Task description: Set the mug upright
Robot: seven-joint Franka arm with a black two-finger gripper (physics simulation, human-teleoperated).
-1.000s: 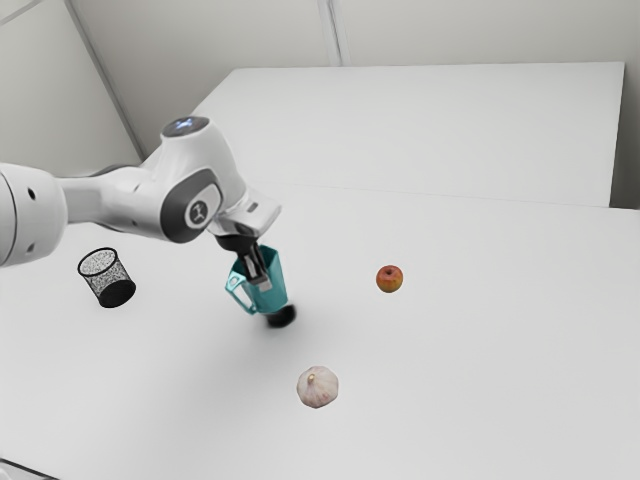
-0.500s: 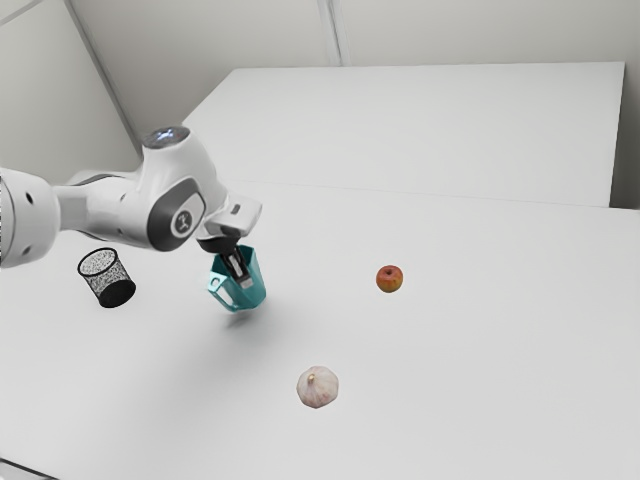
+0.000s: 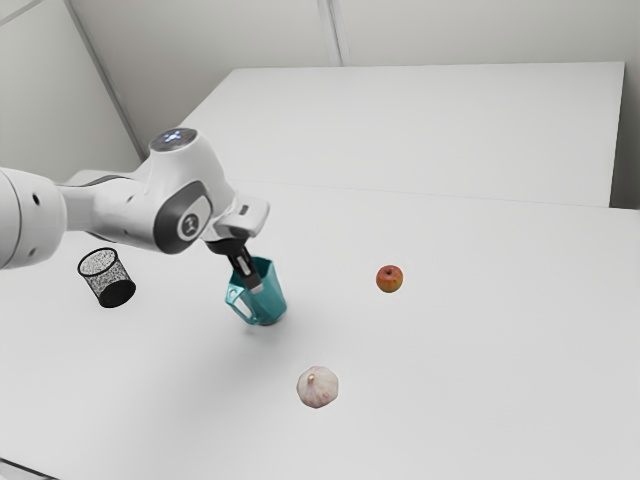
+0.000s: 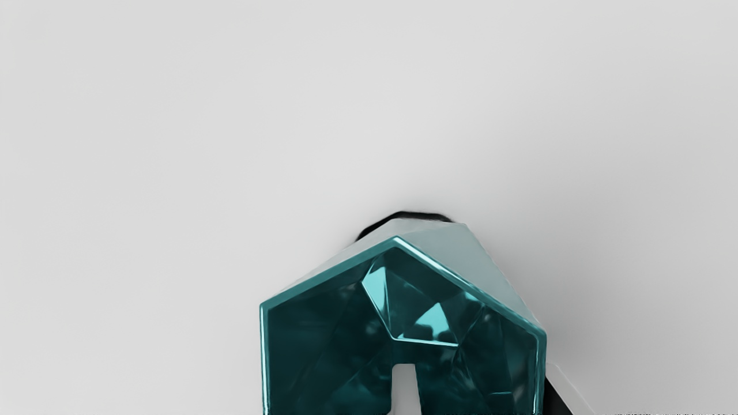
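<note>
The gripper (image 3: 253, 284) is at the rim of the teal faceted mug (image 3: 270, 300), shut on its wall. The mug's opening faces up, its body looks roughly upright, and its base is at or very close to the table top. Its handle points toward the exterior view's left. In the wrist view the gripper (image 4: 479, 397) has one light fingertip inside the mug (image 4: 323, 340), with a dark part of the other outside the wall. A dark edge shows by the mug's base.
On the white table (image 3: 480, 380) are a red-orange apple (image 3: 390, 279) to the exterior view's right of the mug and a garlic bulb (image 3: 318, 387) nearer the camera. A black mesh cup (image 3: 107, 278) stands toward the exterior view's left, below the arm.
The mug has moved with my gripper, first toward the exterior view's left, then partly back and lower. The dark shadow seen apart below it a second ago is now close under its base.
</note>
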